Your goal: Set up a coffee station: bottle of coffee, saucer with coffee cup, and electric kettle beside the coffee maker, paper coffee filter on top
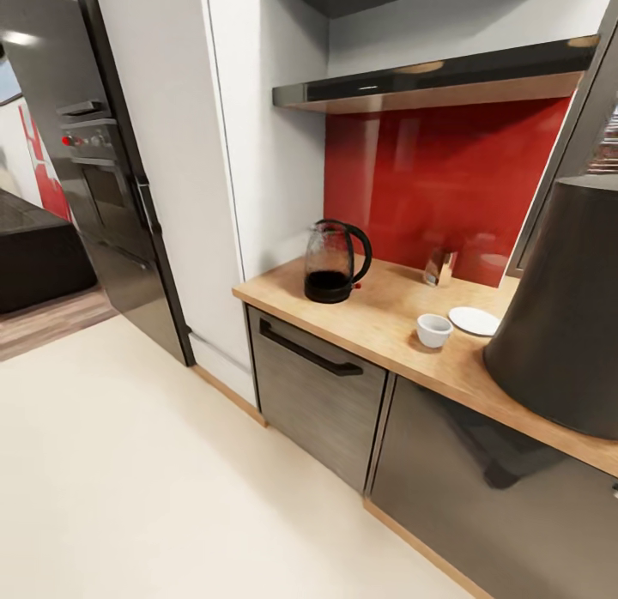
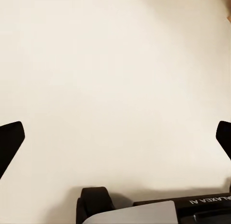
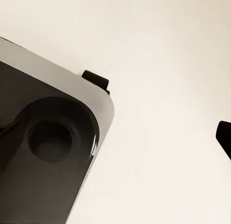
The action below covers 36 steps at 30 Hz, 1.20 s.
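On the light wood kitchen countertop (image 1: 378, 320) the electric kettle (image 1: 336, 262), a glass jug with a black base and handle, stands near the left end. To its right sits the white coffee cup (image 1: 433, 329), directly on the wood. Just beyond it lies the saucer (image 1: 474, 321), with nothing on it. The big dark-grey coffee maker (image 1: 562, 307) fills the right edge. The bottle of coffee and the paper coffee filter are out of view. My left gripper (image 2: 115, 137) is open above bare cream floor. My right gripper (image 3: 115, 137) is also open, one fingertip (image 3: 224, 137) showing beside my own base (image 3: 43, 151).
A small beige box (image 1: 440, 267) stands against the red backsplash (image 1: 446, 178). Glossy dark cabinets (image 1: 318, 393) sit under the worktop and an open shelf (image 1: 429, 80) hangs above. A tall white panel (image 1: 172, 153) and a black oven column (image 1: 103, 170) stand left. Cream floor (image 1: 154, 479) lies in front.
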{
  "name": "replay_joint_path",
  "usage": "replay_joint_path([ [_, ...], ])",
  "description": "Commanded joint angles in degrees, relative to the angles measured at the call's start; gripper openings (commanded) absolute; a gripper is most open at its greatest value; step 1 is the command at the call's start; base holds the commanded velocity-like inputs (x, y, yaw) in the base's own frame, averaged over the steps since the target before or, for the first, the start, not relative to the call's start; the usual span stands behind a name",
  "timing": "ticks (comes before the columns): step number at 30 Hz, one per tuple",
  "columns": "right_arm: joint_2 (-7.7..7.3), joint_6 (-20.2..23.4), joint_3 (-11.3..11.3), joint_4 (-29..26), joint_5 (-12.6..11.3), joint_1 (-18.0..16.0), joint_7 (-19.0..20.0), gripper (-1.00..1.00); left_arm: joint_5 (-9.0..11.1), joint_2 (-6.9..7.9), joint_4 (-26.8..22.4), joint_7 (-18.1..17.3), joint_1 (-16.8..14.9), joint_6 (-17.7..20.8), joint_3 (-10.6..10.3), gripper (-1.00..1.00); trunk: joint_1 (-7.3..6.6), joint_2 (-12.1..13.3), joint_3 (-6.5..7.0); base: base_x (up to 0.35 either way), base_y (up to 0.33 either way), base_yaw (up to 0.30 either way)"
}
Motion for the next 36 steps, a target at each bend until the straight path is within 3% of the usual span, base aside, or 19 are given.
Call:
replay_joint_path([
  [1,0.0,-0.2,-0.2,-0.1,0.5,-0.1,0.0,1.0,0.4,0.01,0.1,-0.1,0.0,-0.3,-0.5,1.0,0.0,0.0,-0.05,0.015,0.023,0.0],
  [3,0.02,-0.2,-0.2,-0.7,0.4,-0.2,0.0,1.0,0.4,0.01,0.1,0.0,0.0,-0.3,-0.5,1.0,0.0,0.0,-0.05,0.01,0.017,0.0],
  [5,0.33,-0.2,-0.2,-5.2,-0.9,-0.3,-0.1,1.0,0.4,-0.05,0.1,0.1,0.0,-0.3,-0.5,1.0,0.0,0.0,-0.05,0.004,0.006,0.0],
  [6,1.04,-0.2,0.0,-16.3,-3.3,-0.4,-0.1,1.0,0.4,-0.35,0.1,0.1,0.0,-0.3,-0.5,1.0,0.0,0.0,-0.05,0.001,0.001,0.0],
  [9,2.29,-0.1,0.2,-25.7,-3.8,-0.4,0.0,1.0,0.4,-0.53,0.0,0.2,0.0,-0.3,-0.6,1.0,0.0,0.0,-0.05,0.0,0.0,0.0],
  [11,3.03,0.6,0.4,-36.5,-4.0,-0.4,0.0,1.0,0.5,-0.81,-0.1,0.2,0.0,-0.4,-0.5,1.0,0.0,0.0,-0.05,0.0,0.0,0.0],
  [13,3.29,1.8,0.4,-41.1,-4.0,-0.4,0.1,1.0,0.6,-0.89,-0.2,0.2,0.0,-0.4,-0.6,1.0,0.0,0.0,-0.05,0.0,0.0,0.0],
  [24,4.79,19.6,1.0,-74.0,-4.1,-0.4,0.3,1.0,0.6,-1.64,-0.3,0.2,0.0,-0.4,-0.5,1.0,0.0,0.0,-0.05,0.0,0.0,0.0],
  [28,6.04,22.7,1.3,-79.5,-4.1,-1.5,0.3,1.0,0.6,-1.74,-0.2,0.2,0.0,-0.4,-0.5,1.0,0.0,0.0,-0.05,0.0,0.0,0.0],
  [32,7.87,25.1,1.5,-82.4,-4.1,-4.9,0.2,1.0,0.6,-1.9,-0.2,0.2,0.0,-0.4,-0.5,1.0,0.0,0.0,-0.05,0.0,0.0,0.0],
  [34,8.85,26.0,1.6,-83.1,-4.1,-7.5,0.2,1.0,0.6,-2.0,-0.3,0.2,0.0,-0.4,-0.5,1.0,0.0,0.0,-0.05,0.0,0.0,0.0],
  [35,10.19,30.9,1.6,-84.0,-4.1,-14.6,0.2,1.0,0.8,-2.39,-0.3,0.2,0.0,-0.4,0.2,1.0,0.0,0.0,-0.05,0.0,0.0,0.0],
  [36,10.38,31.6,1.6,-84.1,-4.1,-15.6,0.2,1.0,0.7,-2.54,-0.3,0.1,0.0,-0.4,0.7,1.0,0.0,0.0,-0.05,0.0,0.0,0.0],
])
